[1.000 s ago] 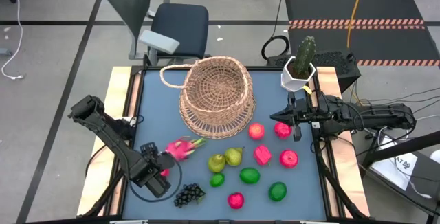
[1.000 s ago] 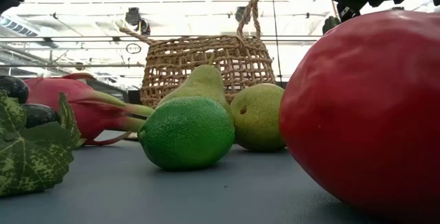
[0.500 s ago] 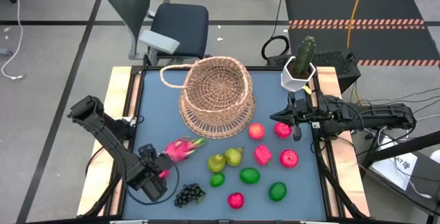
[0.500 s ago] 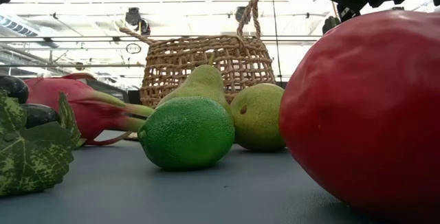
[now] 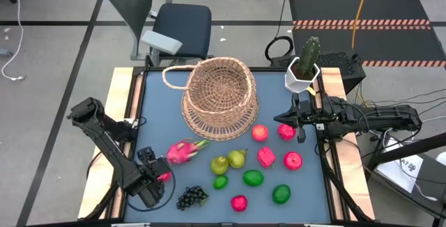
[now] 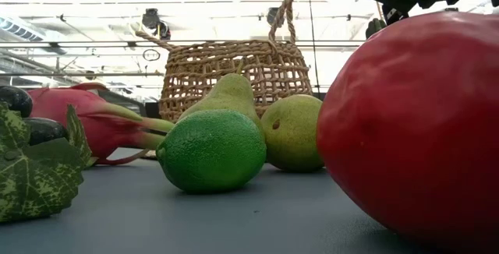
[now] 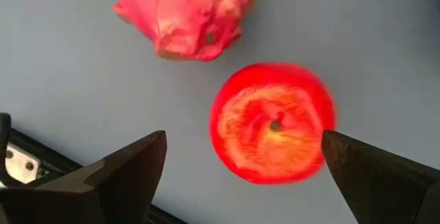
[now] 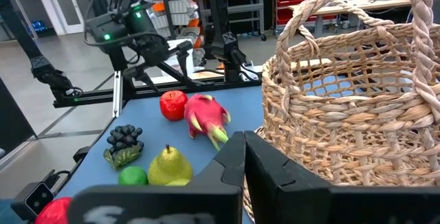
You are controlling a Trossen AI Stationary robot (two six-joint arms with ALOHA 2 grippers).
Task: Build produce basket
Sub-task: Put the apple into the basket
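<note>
The wicker basket [image 5: 219,98] stands at the far middle of the table; it also shows in the right wrist view [image 8: 350,107]. Fruits lie loose on the table in front of it: a pink dragon fruit [image 5: 182,150], two pears [image 5: 228,161], limes, red rounds and a dark grape bunch [image 5: 191,198]. My left gripper [image 7: 242,138] is open above a red apple [image 7: 271,122] that rests on the table beside the dragon fruit [image 7: 185,11], one finger on either side, apart from it. My right gripper [image 8: 244,162] is shut and empty near the table's right edge [image 5: 300,119].
A white pot with a cactus [image 5: 302,70] stands at the far right corner, just beyond my right gripper. A lime [image 6: 212,151], a pear [image 6: 292,133] and a big red fruit [image 6: 413,121] lie near the table's front edge. Bare table [image 5: 160,108] lies left of the basket.
My left gripper has drawn back a little toward the table's near left corner, staying open over the red apple. The fruits and the basket have stayed where they were.
</note>
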